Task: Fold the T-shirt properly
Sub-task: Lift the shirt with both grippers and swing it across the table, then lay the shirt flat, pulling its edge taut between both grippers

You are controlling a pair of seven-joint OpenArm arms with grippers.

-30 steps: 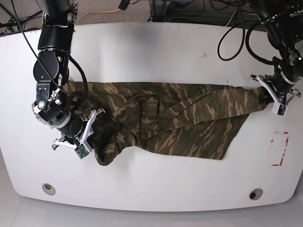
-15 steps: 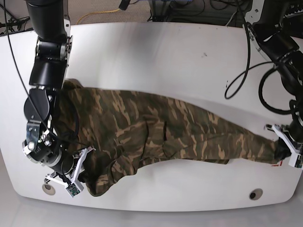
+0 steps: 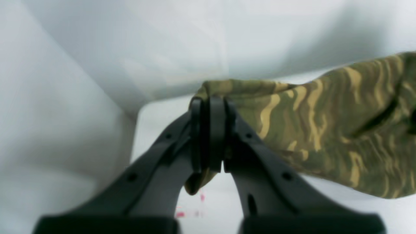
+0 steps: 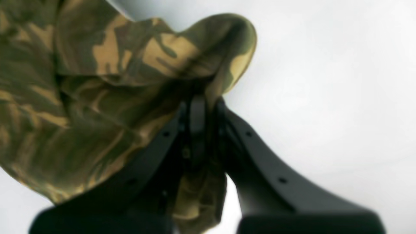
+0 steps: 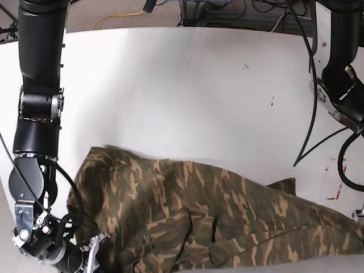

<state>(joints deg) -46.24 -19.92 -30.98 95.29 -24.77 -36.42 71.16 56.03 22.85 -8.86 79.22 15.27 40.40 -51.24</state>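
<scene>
The camouflage T-shirt [image 5: 216,216] is held up over the near part of the white table [image 5: 170,85] and runs off the bottom of the base view. In the left wrist view my left gripper [image 3: 209,104] is shut on a bunched edge of the T-shirt [image 3: 325,120], which trails off to the right above the table. In the right wrist view my right gripper [image 4: 201,107] is shut on a fold of the T-shirt [image 4: 97,81], and cloth hangs to its left and between the fingers. In the base view the right gripper [image 5: 91,259] sits at the shirt's lower left corner.
Red tape marks [image 5: 335,179] sit on the table near its right edge, and also show as red marks [image 3: 182,214] under the left gripper. Black cables [image 5: 273,17] and a yellow cable [image 5: 119,17] lie behind the table's far edge.
Both arms have pulled the T-shirt toward the table's near edge. It has slid down in the base view, still held at both ends. Neither grip has changed.
</scene>
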